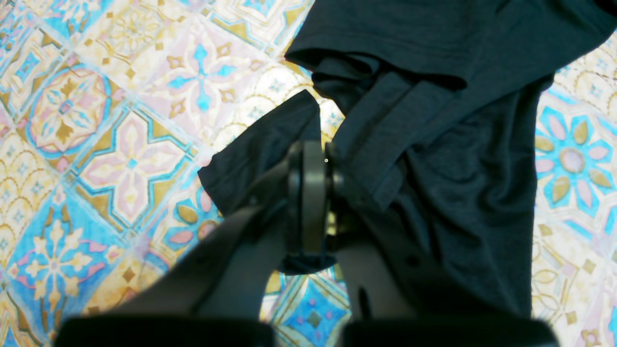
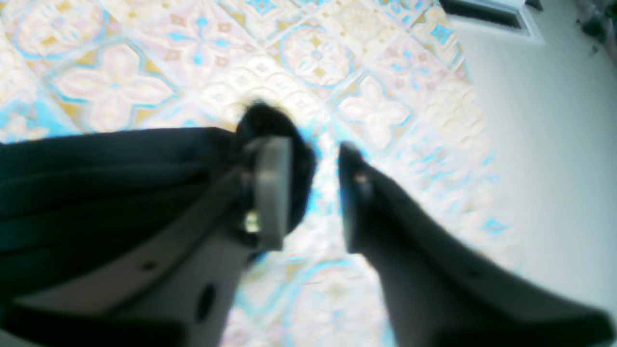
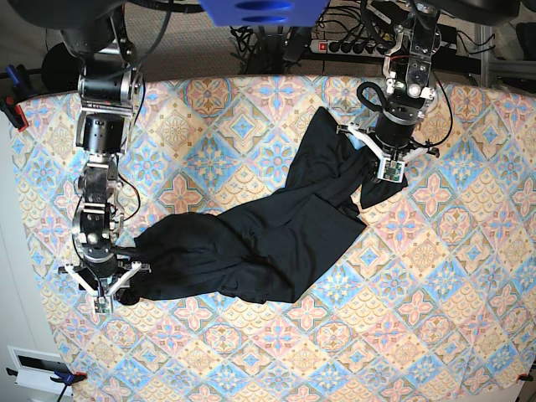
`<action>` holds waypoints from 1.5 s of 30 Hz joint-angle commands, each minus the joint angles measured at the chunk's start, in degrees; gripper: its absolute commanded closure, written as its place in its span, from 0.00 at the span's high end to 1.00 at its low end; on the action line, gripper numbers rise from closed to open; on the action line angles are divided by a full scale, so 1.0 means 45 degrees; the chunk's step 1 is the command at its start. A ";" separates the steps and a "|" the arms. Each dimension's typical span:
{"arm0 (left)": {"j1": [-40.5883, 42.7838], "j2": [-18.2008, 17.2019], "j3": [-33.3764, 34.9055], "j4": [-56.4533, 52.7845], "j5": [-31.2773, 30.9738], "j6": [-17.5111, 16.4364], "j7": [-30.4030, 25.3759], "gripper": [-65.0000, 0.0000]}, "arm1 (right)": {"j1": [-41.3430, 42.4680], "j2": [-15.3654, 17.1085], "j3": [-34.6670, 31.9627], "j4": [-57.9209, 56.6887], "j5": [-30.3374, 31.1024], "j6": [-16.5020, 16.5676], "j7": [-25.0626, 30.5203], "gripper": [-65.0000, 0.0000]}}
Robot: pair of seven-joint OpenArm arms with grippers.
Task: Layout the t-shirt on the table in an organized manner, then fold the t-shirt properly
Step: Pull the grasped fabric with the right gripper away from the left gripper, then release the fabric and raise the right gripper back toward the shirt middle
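1. Patterned tiles cover the table; the shirt sprawls rumpled from centre towards 8 o'clock.
2. Left gripper, at 2 o'clock, is clenched on nothing, above the shirt.
3. Right gripper, at 8 o'clock, has its fingers parted, with cloth against one finger.
4. Fabric looks thin, limp and slippery; pinching hems or corners should work best.

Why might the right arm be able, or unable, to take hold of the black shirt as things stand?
Probably able. The right gripper is open right at the end of the shirt, with one finger against the fabric and only bare table beyond. Nothing blocks it; it seems to need only closing.
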 commanded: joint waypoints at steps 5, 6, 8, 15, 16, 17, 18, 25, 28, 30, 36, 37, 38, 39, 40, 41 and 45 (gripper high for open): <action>0.0057 -0.0090 -0.0054 0.0201 0.0063 0.0070 -0.0263 0.00 | 0.0846 0.0159 0.0065 -0.0612 -0.1514 -0.0089 0.0392 0.43; 0.0057 -0.0090 -0.0054 0.0201 0.0063 0.0070 -0.0263 0.00 | 0.0904 0.0159 0.0085 -0.0436 -0.1514 -0.0089 0.0333 0.43; 0.0057 -0.0070 -0.0054 0.0201 0.0024 0.0070 -0.0263 0.00 | 0.0826 0.0140 0.0104 0.0560 -0.1319 -0.0089 0.0294 0.43; 0.0038 -0.0070 -0.0015 0.0201 -0.0035 0.0070 -0.0263 0.00 | -0.1518 -0.0446 0.0006 0.6655 -0.1065 -0.0069 -0.1464 0.43; 0.0038 -0.0070 0.0005 0.0201 -0.0035 0.0070 -0.0263 0.00 | -0.2065 -0.0759 0.0046 0.7261 -0.1065 -0.0069 -0.1543 0.41; 0.0018 -0.0070 0.0024 0.0201 -0.0035 0.0070 -0.0263 0.00 | -0.2554 -0.0935 0.0046 0.7749 -0.1065 -0.0069 -0.1543 0.36; 0.0018 -0.0070 0.0044 0.0201 -0.0035 0.0070 -0.0263 0.00 | -0.2964 -0.1033 0.0026 0.8121 -0.1065 -0.0050 -0.1543 0.31; -0.0021 -0.0051 0.0064 0.0201 -0.0035 0.0070 -0.0263 0.00 | -0.5718 -0.1931 -0.0541 1.0015 -0.1065 -0.0050 -0.1562 0.02; -0.0021 -0.0051 0.0064 0.0201 -0.0035 0.0070 -0.0263 0.00 | -0.6676 -0.1951 -0.1752 1.0563 -0.1065 -0.0050 -0.1543 0.00; -0.0041 -0.0051 0.0064 0.0201 -0.0035 0.0070 -0.0263 0.00 | -0.7320 -0.1951 -0.2846 1.0680 -0.1084 -0.0030 -0.1523 0.00; -0.0041 -0.0051 0.0064 0.0201 -0.0035 0.0070 -0.0263 0.00 | -0.8024 -0.1951 -0.6147 1.0641 -0.1065 -0.0030 -0.1543 0.00; -0.0041 -0.0051 0.0064 0.0201 -0.0035 0.0070 -0.0263 0.00 | -0.8004 -0.1951 -0.6597 1.0621 -0.1065 -0.0030 -0.1562 0.00; -0.0041 -0.0051 0.0064 0.0201 -0.0035 0.0070 -0.0263 0.00 | -0.8004 -0.1951 -0.7007 1.0602 -0.1065 -0.0030 -0.1562 0.00; -0.0041 -0.0051 0.0064 0.0201 -0.0035 0.0070 -0.0263 0.00 | -0.7965 -0.1931 -0.7320 1.0543 -0.1045 -0.0030 -0.1562 0.00; -0.0041 -0.0051 0.0005 0.0201 -0.0035 0.0070 -0.0263 0.00 | -0.7828 -0.1931 -0.7574 1.0387 -0.1045 -0.0030 -0.1562 0.00; -0.0041 -0.0051 -0.0015 0.0201 -0.0035 0.0070 -0.0263 0.00 | -0.7594 -0.1931 -0.7788 1.0230 -0.1045 -0.0030 -0.1562 0.00; -0.0001 -0.0051 -0.0034 0.0220 -0.0055 0.0070 -0.0263 0.00 | -0.6129 -0.2029 -0.8003 0.8863 -0.1026 -0.0030 -0.1582 0.00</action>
